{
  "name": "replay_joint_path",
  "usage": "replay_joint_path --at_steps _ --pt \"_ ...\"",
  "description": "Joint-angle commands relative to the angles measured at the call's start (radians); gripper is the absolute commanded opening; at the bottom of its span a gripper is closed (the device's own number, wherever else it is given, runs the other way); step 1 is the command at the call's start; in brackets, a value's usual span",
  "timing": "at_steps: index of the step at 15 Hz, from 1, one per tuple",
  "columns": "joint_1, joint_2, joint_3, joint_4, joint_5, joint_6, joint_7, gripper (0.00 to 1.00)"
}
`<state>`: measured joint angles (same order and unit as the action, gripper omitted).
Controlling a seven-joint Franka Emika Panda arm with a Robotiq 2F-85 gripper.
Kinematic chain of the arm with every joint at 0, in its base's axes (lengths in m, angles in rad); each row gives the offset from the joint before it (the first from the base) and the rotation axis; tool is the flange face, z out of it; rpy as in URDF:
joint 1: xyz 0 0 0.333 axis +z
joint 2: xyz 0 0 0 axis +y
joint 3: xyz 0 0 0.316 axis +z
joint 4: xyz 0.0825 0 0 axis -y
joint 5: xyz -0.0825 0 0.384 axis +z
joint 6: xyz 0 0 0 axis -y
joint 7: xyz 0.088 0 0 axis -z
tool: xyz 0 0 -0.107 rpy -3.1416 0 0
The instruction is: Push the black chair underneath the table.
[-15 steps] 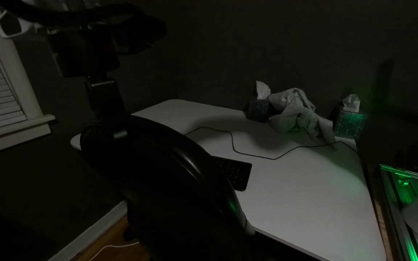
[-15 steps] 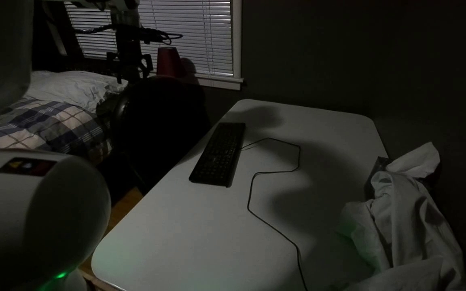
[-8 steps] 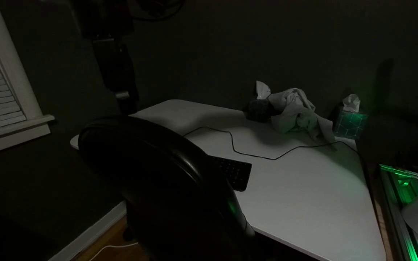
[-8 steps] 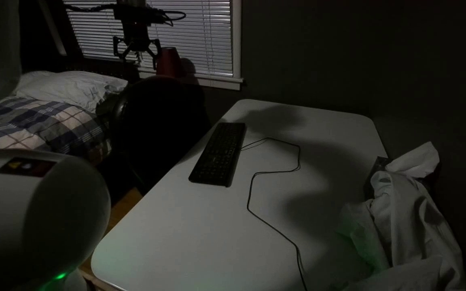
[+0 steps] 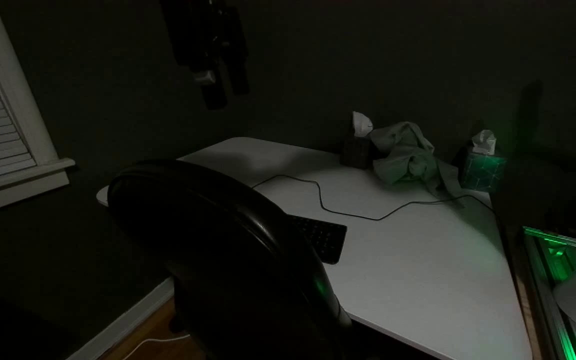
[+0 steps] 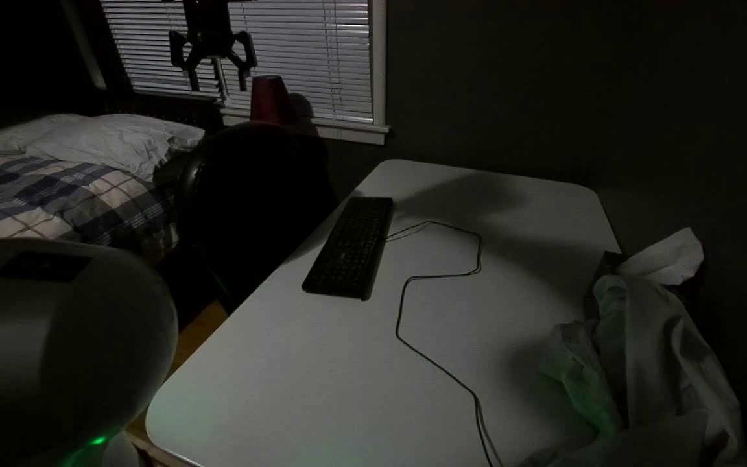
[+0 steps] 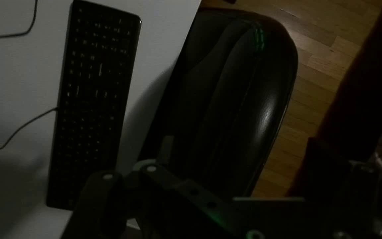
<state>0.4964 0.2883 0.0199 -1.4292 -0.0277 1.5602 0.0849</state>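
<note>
The black chair (image 5: pixel 228 250) stands at the long edge of the white table (image 5: pixel 408 270). Its broad rounded backrest rises above the tabletop. The chair (image 6: pixel 250 194) and table (image 6: pixel 321 370) also show in an exterior view. In the wrist view the backrest (image 7: pixel 224 99) lies right along the table edge (image 7: pixel 164 36); its seat is hidden. My gripper (image 5: pixel 228 95) hangs above the backrest, apart from it. Its two fingers are spread with nothing between them, seen in an exterior view (image 6: pixel 218 84). In the wrist view the open gripper (image 7: pixel 240 139) is over the backrest.
A black keyboard (image 6: pixel 351 250) with a thin cable (image 6: pixel 441 275) lies near the chair side. Tissue boxes (image 5: pixel 355 152) (image 5: pixel 483 170) and a grey cloth (image 5: pixel 408 155) sit by the wall. A bed (image 6: pixel 56 188) and a red lamp (image 6: pixel 271 100) are behind the chair.
My gripper has risen from the top of the backrest and shifted toward the table side in an exterior view. It stays open. The chair shows almost no movement.
</note>
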Motion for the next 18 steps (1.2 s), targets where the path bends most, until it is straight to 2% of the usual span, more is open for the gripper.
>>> replay_joint_path --at_steps 1,2,4,7,11,12,13,14,18 --pt "0.008 -0.196 -0.009 -0.243 -0.034 0.146 0.101 1.00" --pt "-0.064 -0.234 0.069 -0.281 -0.083 0.182 0.117 1.00" --pt "-0.103 -0.315 0.090 -0.370 -0.156 0.292 0.094 1.00" --pt "-0.174 -0.428 0.113 -0.508 -0.190 0.475 0.075 1.00" --pt "-0.247 -0.583 0.108 -0.715 -0.096 0.636 0.066 1.00" --pt "-0.255 -0.622 0.098 -0.768 -0.039 0.677 0.055 1.00" --pt "-0.267 -0.511 0.130 -0.622 -0.099 0.602 0.066 1.00" --pt "-0.277 -0.535 0.131 -0.652 -0.090 0.615 0.060 1.00" --pt "-0.285 -0.522 0.144 -0.634 -0.093 0.614 0.061 1.00"
